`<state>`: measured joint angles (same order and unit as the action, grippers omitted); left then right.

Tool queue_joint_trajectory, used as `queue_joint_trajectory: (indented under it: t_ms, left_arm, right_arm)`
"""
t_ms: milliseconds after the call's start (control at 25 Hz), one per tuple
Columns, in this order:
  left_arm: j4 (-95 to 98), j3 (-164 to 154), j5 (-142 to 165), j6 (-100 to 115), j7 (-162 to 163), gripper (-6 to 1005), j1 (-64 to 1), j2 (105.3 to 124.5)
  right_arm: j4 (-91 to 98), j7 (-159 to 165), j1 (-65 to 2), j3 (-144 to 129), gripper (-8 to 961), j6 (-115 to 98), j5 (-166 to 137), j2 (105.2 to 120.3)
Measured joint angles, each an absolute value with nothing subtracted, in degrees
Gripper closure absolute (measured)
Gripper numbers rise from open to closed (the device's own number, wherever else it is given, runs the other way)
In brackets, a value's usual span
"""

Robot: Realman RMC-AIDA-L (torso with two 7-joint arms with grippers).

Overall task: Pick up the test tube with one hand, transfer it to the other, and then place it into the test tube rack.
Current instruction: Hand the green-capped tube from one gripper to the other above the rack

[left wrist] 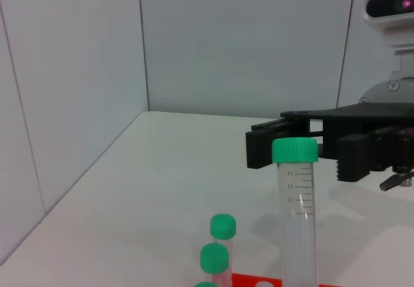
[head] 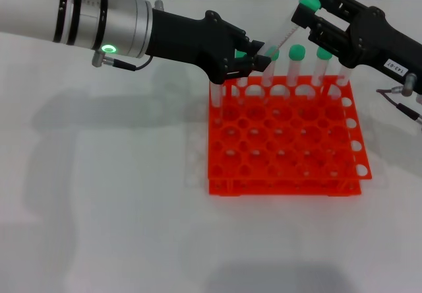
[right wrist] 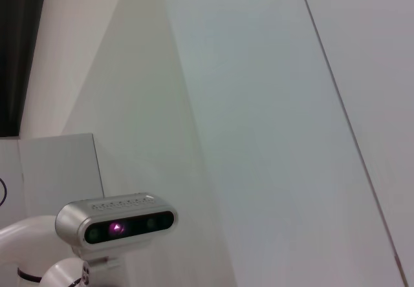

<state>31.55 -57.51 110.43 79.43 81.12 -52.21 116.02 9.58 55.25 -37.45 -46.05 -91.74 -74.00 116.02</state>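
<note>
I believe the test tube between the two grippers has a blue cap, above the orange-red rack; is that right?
Not quite: the test tube between the left gripper and right gripper has a green cap, per the head view; the rack is orange-red.

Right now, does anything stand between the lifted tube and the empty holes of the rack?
Only in the back row: capped tubes stand below the tube between left hand and right hand. The rack's nearer holes look free.

surface: white table [head: 99,227] | on it: orange-red test tube rack [head: 283,141]
</note>
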Motion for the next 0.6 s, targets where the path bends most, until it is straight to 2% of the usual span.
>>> queue_joint_trajectory:
  t_ms: [200,320,560,600]
  left_arm:
    - [31.55,-57.57,110.51,79.37,80.88,709,-52.28,116.25]
    - [31.55,-57.57,110.68,79.35,80.81,707,-52.32,116.43]
    - [31.55,-57.57,110.86,79.20,80.82,702,-52.40,116.54]
    - [31.54,-57.57,110.87,79.20,80.82,701,-52.40,116.54]
  right_arm:
    - [9.36,55.67,-38.03,-46.06,319,-91.76,-74.23,115.98]
    - [9.36,55.96,-38.16,-46.06,553,-91.78,-74.36,116.02]
    - [9.31,56.07,-38.29,-46.34,695,-91.85,-74.37,116.01]
    - [9.35,56.07,-38.31,-46.47,695,-91.86,-74.33,116.01]
